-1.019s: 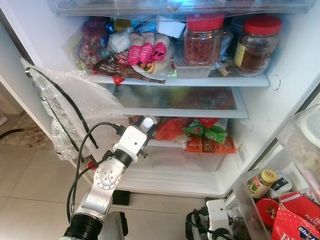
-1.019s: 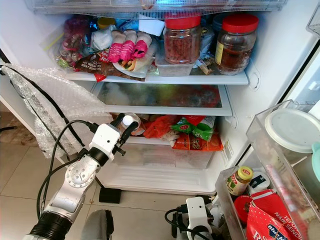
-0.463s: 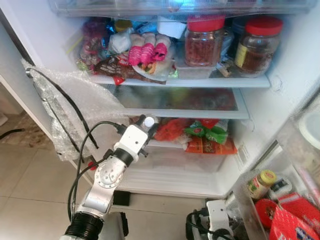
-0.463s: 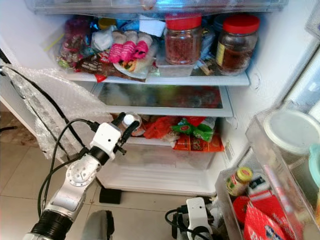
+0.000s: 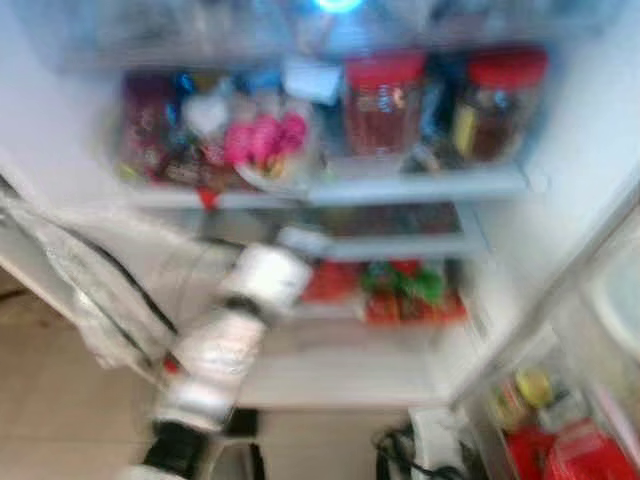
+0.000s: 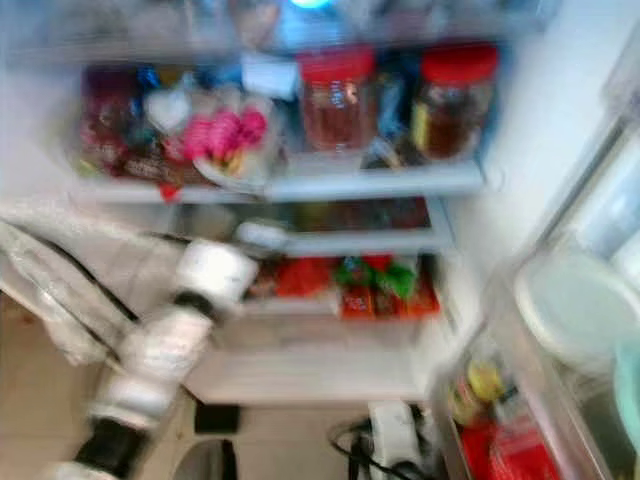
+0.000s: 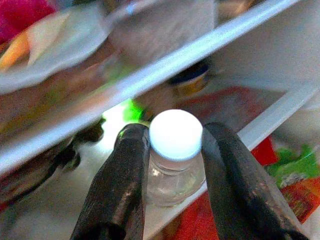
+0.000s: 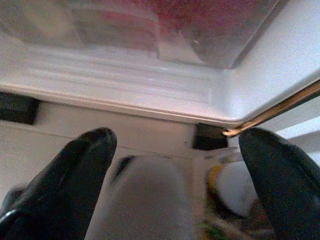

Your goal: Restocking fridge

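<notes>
Left wrist view: left end effector (image 7: 172, 150) grips bottle (image 7: 175, 157) beside fridge shelf (image 7: 150, 75).

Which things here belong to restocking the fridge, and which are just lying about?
In the job: left gripper; clear white-capped bottle it grips; glass shelf.

Lying about: red-lidded jars; pink packets; bubble wrap; right gripper, idle and open.

Home kitchen, seen through heavy blur. An open fridge (image 5: 590, 150) is standing on beige floor tiles (image 5: 60, 400); its shelf (image 5: 420, 185) is carrying red-lidded jars (image 5: 385, 95) and wrapped food right to its front edge, and door bins (image 6: 560, 330) are holding small containers.
</notes>
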Robot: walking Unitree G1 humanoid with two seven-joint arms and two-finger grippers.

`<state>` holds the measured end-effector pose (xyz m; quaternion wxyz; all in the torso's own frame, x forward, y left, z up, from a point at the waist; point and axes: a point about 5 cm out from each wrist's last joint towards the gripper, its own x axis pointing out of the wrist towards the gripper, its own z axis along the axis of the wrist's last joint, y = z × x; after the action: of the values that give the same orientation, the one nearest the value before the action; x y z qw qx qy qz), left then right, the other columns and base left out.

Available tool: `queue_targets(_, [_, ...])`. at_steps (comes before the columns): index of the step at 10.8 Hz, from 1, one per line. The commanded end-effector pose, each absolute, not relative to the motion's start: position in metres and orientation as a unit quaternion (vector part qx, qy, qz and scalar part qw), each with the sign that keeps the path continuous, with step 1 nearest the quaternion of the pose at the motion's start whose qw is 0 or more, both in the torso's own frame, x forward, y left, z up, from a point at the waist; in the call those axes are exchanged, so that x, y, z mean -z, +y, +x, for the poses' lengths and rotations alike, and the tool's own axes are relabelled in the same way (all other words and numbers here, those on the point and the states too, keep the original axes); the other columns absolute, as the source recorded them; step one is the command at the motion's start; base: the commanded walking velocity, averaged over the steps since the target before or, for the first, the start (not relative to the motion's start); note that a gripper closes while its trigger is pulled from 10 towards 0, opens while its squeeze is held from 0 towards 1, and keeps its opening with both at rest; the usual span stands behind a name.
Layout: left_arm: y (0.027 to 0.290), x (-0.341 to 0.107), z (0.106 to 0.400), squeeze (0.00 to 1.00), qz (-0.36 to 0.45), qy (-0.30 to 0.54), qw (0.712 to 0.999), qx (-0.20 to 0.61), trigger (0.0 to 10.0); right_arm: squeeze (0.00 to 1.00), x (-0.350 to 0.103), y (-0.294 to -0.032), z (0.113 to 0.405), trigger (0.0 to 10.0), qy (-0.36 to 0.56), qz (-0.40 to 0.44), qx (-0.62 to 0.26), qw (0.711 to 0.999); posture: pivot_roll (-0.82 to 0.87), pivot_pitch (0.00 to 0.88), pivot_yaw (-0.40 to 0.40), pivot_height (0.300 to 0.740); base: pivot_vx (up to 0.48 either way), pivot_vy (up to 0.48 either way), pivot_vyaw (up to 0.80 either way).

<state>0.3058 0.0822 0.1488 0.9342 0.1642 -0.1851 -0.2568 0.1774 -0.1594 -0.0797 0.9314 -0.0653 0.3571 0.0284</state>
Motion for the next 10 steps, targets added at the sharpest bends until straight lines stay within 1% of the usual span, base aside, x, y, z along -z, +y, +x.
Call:
queue_targets(1, [0.103, -0.148, 0.308, 0.0, 0.171, -0.176, 0.942, 0.228, 10.0, 0.0, 0.089, -0.152, 0.161, 10.0, 0.39, -0.054, -0.034, 0.919, -0.13, 0.082, 0.045, 0.61, 0.259, 0.0, 0.0])
queue_targets(5, [0.098, -0.138, 0.304, 0.0, 0.165, -0.155, 0.938, 0.262, 10.0, 0.0, 0.089, -0.152, 0.161, 10.0, 0.389, -0.053, -0.033, 0.919, -0.13, 0.086, 0.046, 0.61, 0.0, 0.0, 0.0])
queue_targets(9, [0.11, -0.121, 0.304, 0.0, 0.218, -0.138, 0.93, 0.262, 10.0, 0.0, 0.088, -0.151, 0.162, 10.0, 0.387, -0.051, -0.034, 0.92, -0.13, 0.087, 0.046, 0.61, 0.0, 0.0, 0.0])
queue_targets(10, [0.115, -0.12, 0.307, 0.0, 0.233, -0.145, 0.931, 0.243, 10.0, 0.0, 0.088, -0.151, 0.162, 10.0, 0.386, -0.05, -0.034, 0.92, -0.13, 0.086, 0.045, 0.61, 0.0, 0.0, 0.0])
